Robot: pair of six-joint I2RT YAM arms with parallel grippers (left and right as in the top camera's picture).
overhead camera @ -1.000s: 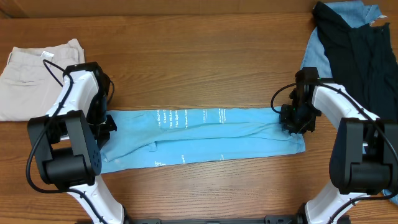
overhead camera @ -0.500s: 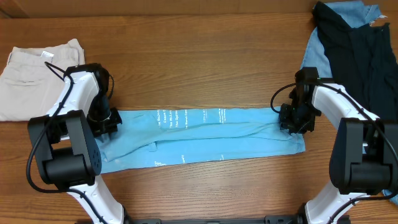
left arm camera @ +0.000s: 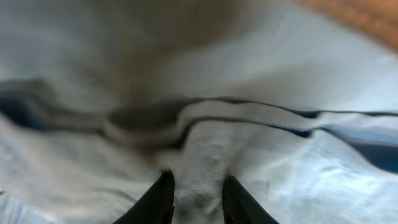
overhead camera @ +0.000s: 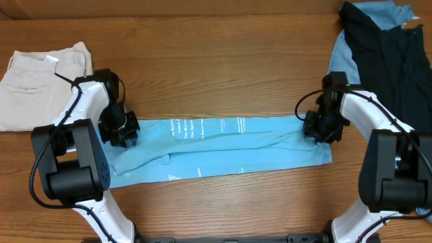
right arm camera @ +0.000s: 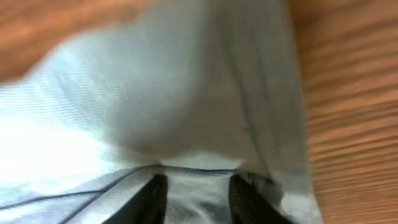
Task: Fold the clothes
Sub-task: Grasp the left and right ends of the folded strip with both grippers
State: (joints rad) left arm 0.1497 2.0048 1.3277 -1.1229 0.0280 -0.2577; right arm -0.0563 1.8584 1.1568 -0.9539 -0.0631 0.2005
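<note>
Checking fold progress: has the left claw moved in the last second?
Yes. The left claw slid away from the trousers, inward along the shirt.

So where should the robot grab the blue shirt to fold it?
Probably at its two short ends, coming down from above. The shirt lies flat on the table as a long strip running left to right, so pinching the cloth at each end should lift it evenly for folding.
</note>
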